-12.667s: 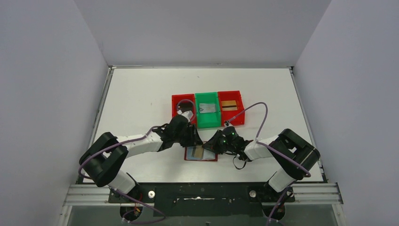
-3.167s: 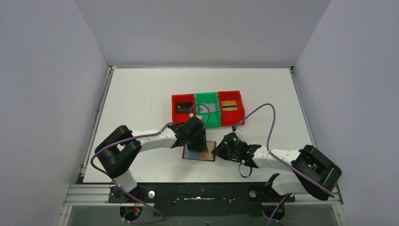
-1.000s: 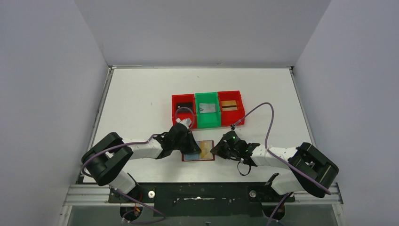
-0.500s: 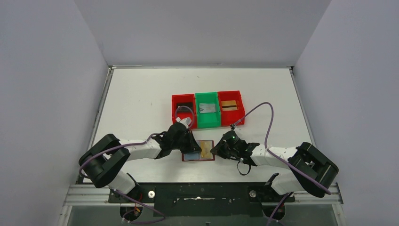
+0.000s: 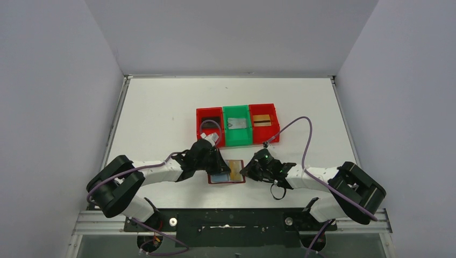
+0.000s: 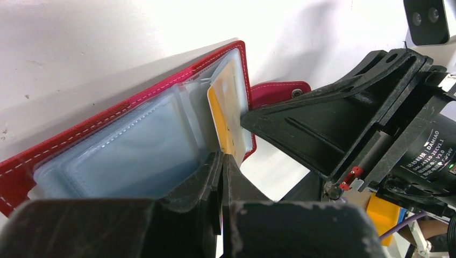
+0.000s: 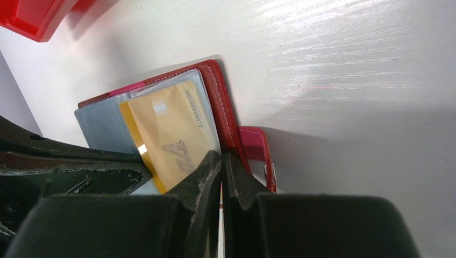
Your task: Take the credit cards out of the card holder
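Dark red leather-like folding card holder [image 5: 217, 178] lies open on the white table [image 5: 161, 107], just in front of the arms and well short of the row of red and green plastic bins [image 5: 237, 138]. The left gripper [image 5: 219, 164] is over its left half and the right gripper [image 5: 248, 171] is at its right edge. A gold-yellow plastic card [image 5: 235, 167] shows between them.

From the left wrist, the fingers are pressed together to a hairline slit, with their tips at the card's left edge. The card tilts up out of the pale blue-grey plastic sleeves [image 6: 129, 156]. The fingers seem to pinch that edge, though the contact itself is hidden.

From the right wrist, that arm's fingers are likewise closed to a slit and rest at the holder's edge beside the pink-red snap tab [image 7: 258, 146], with nothing visible between them. Most of the card lies under sleeve film, and a brighter strip along its left edge is bare.

The step in hand looks like drawing this card free. It should go best pulled slowly and low along the sleeve's open side, with the right fingers pinning the holder so it does not drag. An edge grip is thin, so twisting could let the card slip or catch the film.
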You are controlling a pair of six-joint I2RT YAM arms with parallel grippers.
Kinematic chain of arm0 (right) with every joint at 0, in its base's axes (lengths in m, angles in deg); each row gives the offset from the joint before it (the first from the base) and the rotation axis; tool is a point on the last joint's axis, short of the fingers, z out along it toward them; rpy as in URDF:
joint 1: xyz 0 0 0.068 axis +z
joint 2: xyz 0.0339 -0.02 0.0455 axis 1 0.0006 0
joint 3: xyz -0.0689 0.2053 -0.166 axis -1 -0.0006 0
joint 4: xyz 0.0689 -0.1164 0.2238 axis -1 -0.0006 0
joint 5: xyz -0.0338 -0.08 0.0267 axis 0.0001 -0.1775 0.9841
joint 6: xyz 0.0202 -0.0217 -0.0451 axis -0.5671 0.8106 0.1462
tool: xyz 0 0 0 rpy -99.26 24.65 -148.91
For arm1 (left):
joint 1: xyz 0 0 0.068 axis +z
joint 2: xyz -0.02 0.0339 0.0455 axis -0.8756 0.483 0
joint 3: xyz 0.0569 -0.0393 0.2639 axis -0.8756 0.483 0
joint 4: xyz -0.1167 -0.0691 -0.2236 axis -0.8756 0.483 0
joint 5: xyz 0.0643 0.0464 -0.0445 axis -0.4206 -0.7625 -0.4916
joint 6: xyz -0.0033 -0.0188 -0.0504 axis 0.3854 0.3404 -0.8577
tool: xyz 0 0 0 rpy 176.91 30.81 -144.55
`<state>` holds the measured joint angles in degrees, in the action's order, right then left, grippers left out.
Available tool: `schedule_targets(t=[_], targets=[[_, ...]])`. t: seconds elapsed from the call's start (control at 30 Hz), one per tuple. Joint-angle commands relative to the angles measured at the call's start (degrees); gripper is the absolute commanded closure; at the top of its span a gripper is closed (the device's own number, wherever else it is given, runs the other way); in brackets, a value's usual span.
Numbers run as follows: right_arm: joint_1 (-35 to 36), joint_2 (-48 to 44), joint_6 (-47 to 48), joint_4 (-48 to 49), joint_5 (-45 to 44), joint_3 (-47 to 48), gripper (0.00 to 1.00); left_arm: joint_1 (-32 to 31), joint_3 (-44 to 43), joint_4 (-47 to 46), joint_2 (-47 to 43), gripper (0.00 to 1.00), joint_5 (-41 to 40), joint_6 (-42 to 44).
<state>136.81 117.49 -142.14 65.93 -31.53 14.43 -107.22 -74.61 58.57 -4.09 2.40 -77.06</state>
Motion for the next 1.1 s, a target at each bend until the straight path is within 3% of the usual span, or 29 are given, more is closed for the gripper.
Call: schedule_targets(t=[0.0, 0.57, 0.73, 0.87, 1.07], targets=[[0.34, 3.23, 0.8, -4.5, -3.0, -0.75, 1.0, -0.02, 0.15, -3.6, -2.01, 1.0, 3.02, -0.53], [0.4, 4.11, 0.06, -4.7, -3.17, -0.45, 1.0, 0.88, 3.24, -1.8, -4.68, 1.0, 0.92, -1.14], [0.42, 4.77, -0.38, -5.99, -3.3, -0.39, 1.0, 1.1, 1.76, -1.81, -2.97, 0.7, -0.25, -1.84], [0.41, 4.8, -0.3, -5.39, -3.16, -0.53, 1.0, 1.11, -0.93, -0.73, -0.2, 0.62, -1.21, -1.32], [0.43, 4.95, -0.21, -5.21, -2.98, -0.62, 1.0, 0.69, -3.62, 4.07, 2.82, 0.59, -4.19, -0.63]])
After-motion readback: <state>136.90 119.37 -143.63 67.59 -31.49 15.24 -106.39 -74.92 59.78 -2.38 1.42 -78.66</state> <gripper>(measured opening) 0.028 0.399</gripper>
